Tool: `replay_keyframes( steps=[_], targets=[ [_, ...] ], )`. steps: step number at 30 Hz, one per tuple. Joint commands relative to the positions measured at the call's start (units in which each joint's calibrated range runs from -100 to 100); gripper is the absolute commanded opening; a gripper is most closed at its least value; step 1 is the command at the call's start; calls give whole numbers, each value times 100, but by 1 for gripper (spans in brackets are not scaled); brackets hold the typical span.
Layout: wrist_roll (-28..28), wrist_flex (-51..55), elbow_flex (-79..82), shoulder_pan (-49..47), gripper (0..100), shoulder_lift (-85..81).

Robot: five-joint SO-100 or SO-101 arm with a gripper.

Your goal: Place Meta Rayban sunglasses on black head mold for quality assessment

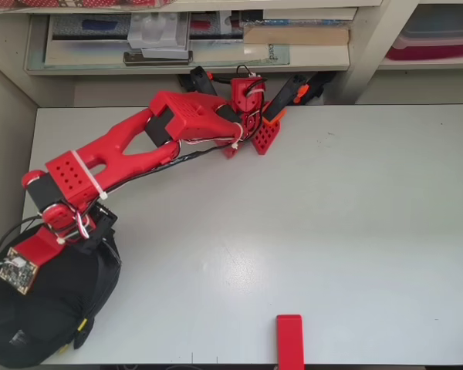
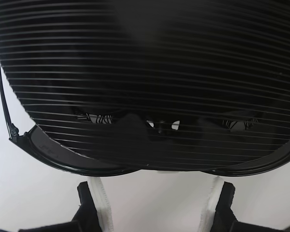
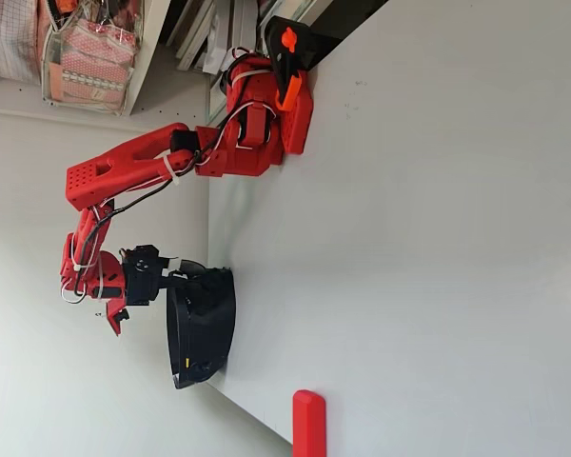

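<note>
In the wrist view your tool (image 2: 154, 205) sits at the bottom edge with its two white-padded fingers (image 2: 100, 205) spread wide and nothing between them, so it is open and empty. Just beyond the pads, the sunglasses (image 2: 63, 157) curve across the frame: you can see the glossy lower rims of both lenses and, at the left, a hinge with a thin temple running upward. They lie against the ribbed black head mold (image 2: 150, 58), which fills the rest of that view. Whether the temples grip both sides of the mold is hidden from you, since only the left one shows. The fixed view, which lies on its side, shows the tool close to the mold at the counter edge, with the frame against the mold's face. From overhead the arm (image 1: 131, 150) reaches from its base at the back of the counter (image 1: 309, 216) to the mold at the lower left corner, and a small yellow mark shows on the mold's edge. A red block (image 1: 289, 339) lies well apart at the near edge. You appear to be at the release step, with the glasses already resting on the mold. Your next move calls for drawing the tool straight back from the frame with the fingers wide, so neither pad drags a rim loose.
</note>
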Motion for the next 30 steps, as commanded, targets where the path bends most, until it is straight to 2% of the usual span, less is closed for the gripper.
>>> replay_keyframes(
  steps=[1, 30],
  targets=[
    [56, -5, -475, -34, 93, -219],
    [165, 56, -848, -25, 93, -304]
  ],
)
